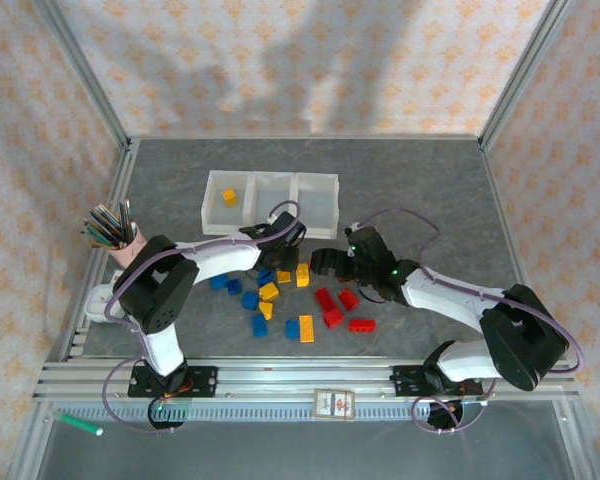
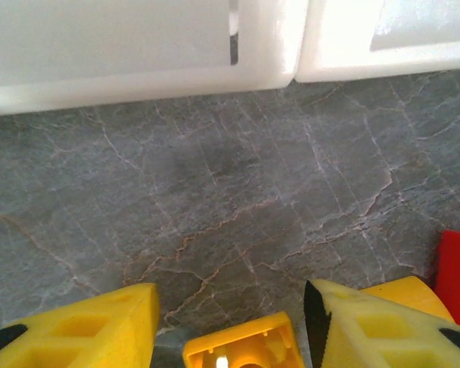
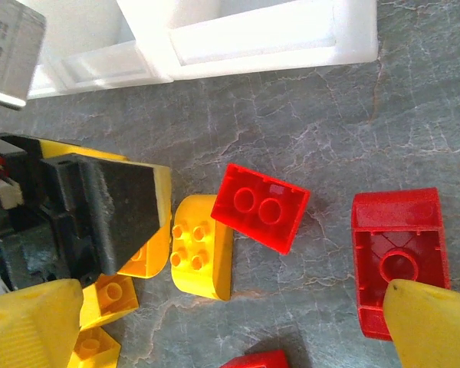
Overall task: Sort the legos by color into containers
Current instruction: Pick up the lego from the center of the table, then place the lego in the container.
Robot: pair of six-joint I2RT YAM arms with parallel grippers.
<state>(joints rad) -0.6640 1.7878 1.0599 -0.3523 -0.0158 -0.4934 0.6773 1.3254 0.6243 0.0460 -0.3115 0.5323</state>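
Observation:
The containers [image 1: 270,178], a row of white bins, stand at the back, with one yellow lego [image 1: 229,197] in the left compartment. Blue [image 1: 250,300], yellow [image 1: 306,328] and red legos [image 1: 335,305] lie scattered in front. My left gripper [image 1: 283,254] is low over the yellow ones; in its wrist view a yellow lego [image 2: 241,345] lies hollow side up between the parted fingers [image 2: 100,326], with a gap on its left. My right gripper [image 3: 230,330] is open above a rounded yellow lego [image 3: 203,245], a tilted red lego [image 3: 261,205] and an upturned red one [image 3: 399,257].
A pink cup of pencils [image 1: 120,240] stands at the left edge of the table. A green marker [image 1: 80,424] lies in front of the rail. The two grippers are close together at the pile. The bin wall [image 2: 138,46] is just ahead of the left gripper.

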